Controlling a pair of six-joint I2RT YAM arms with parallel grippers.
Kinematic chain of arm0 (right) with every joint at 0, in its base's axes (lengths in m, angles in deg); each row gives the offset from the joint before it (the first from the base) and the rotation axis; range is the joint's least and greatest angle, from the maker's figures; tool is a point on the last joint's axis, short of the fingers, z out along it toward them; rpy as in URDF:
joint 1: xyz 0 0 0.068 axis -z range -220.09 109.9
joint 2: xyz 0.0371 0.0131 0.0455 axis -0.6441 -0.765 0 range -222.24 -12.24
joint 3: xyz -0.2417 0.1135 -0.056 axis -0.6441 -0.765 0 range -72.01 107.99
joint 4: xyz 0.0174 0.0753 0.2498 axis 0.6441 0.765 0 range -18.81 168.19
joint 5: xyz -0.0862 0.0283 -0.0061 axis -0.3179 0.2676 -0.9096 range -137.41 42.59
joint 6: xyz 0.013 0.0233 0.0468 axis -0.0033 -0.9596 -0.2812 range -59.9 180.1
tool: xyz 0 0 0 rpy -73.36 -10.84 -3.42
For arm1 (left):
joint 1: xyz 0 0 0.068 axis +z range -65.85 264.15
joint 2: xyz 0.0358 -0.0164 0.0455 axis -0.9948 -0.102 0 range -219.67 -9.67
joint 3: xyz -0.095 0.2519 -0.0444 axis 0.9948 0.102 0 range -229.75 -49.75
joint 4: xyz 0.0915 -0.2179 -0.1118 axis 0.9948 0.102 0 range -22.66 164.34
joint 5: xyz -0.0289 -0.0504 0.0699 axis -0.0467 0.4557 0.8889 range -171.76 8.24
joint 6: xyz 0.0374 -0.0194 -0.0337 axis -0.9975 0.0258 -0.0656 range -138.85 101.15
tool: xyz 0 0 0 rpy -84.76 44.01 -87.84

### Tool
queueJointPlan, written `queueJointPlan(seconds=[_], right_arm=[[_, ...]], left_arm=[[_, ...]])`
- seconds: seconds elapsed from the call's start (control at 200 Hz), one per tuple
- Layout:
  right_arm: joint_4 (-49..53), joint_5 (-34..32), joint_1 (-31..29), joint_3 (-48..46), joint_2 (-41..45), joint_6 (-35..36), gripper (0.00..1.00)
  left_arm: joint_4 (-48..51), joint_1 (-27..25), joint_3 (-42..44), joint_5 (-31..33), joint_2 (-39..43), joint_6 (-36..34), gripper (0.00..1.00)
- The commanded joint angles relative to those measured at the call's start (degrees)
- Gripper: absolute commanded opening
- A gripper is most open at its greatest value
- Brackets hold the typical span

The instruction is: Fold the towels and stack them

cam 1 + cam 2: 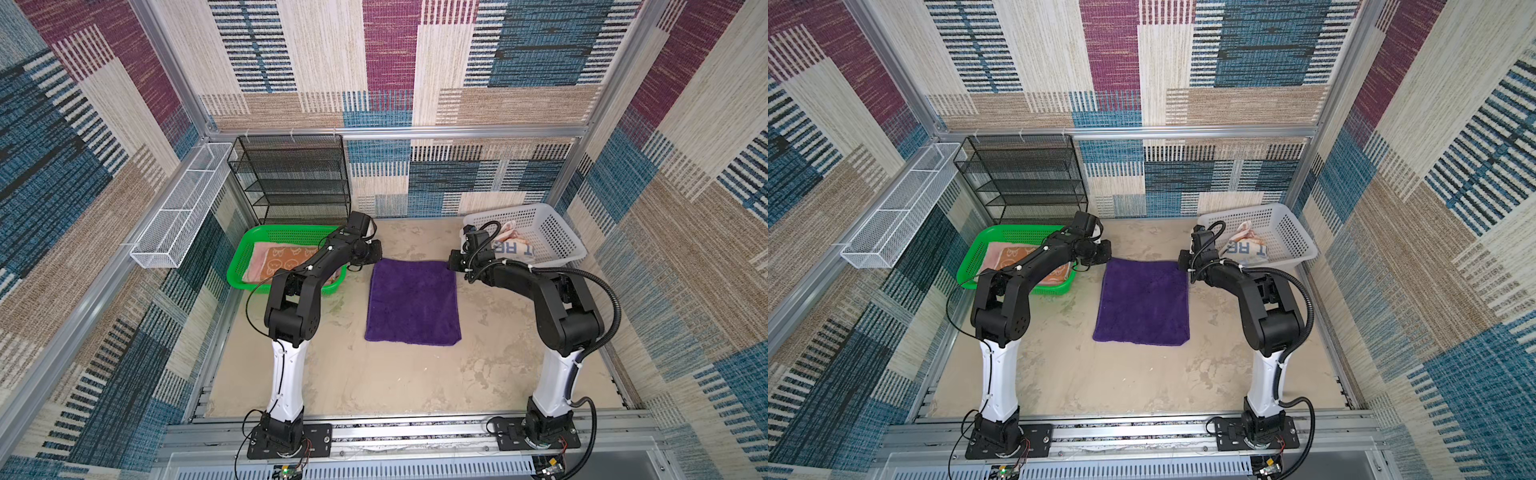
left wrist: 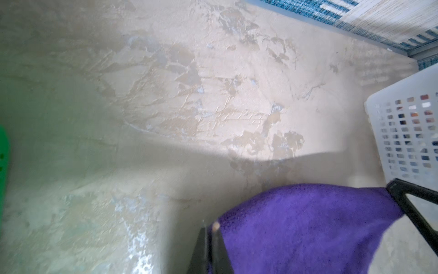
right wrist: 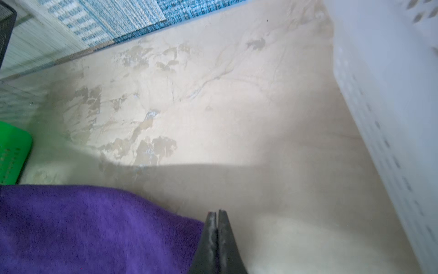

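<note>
Purple towel (image 1: 413, 301) lies flat mid-tabletop (image 1: 374, 382), long side running away from the arm bases, not folded yet. The left gripper (image 1: 375, 257) is at its far-left corner and the right gripper (image 1: 451, 264) at its far-right corner. In the wrist views both sets of jaws are clenched w/ purple pile pinched at the tips (left (image 2: 213, 237), right (image 3: 216, 225)), and the far edge btwn them looks slightly raised and sagging. Step in hand, judged: first fold, far edge brought over to the near edge. To do it well, both arms should lift together to equal height and keep the edge taut w/o stretching it. They should then travel twd the bases in sync, low enough that the near half doesn't drag or bunch. Corners should be set on the near corners and squared up before the jaws let go. Terry is floppy and grabby, so a lopsided pull prob skews the fold. Outward: green tray (image 1: 249, 245) to the left holds the orange face-print towel (image 1: 286, 259), w/ a pink towel (image 1: 258, 254) showing under it. White basket (image 1: 552, 232) at far right holds the lettered towel (image 1: 517, 249), unfolded, lying inside the rim just behind the right gripper. So approx two stacked, one in hand, one waiting.
</note>
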Motion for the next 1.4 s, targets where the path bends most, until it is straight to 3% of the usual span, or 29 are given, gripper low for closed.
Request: queueJointPlan(seconds=[0.0,0.195,0.496,0.726,0.982,1.397], right_arm=[[-3.69,-1.24,0.02,-1.84,4.96,2.03,0.0],[-5.2,-2.37,0.0,-8.17,14.62,2.68,0.0],[-4.12,1.64,-0.03,-15.84,30.59,3.45,0.0],[-2.55,5.74,-0.06,-19.09,38.15,3.66,0.0],[-5.61,0.25,-0.02,-19.21,35.26,4.74,0.0],[-8.96,-1.45,0.95,-9.52,16.3,6.62,0.0]], left_arm=[[-3.04,0.04,3.19,-0.82,6.55,-0.51,0.0],[-7.28,-0.03,12.72,-0.68,17.03,0.44,0.0],[-10.98,-0.36,24.66,-1.95,32.02,1.78,0.0],[-12.06,-1.08,29.31,-2.01,37.7,1.34,0.0],[-12.72,-1.03,24.73,-0.21,30.76,0.16,0.0],[-6.49,-0.11,2.45,-0.79,7.68,-3.0,0.0]])
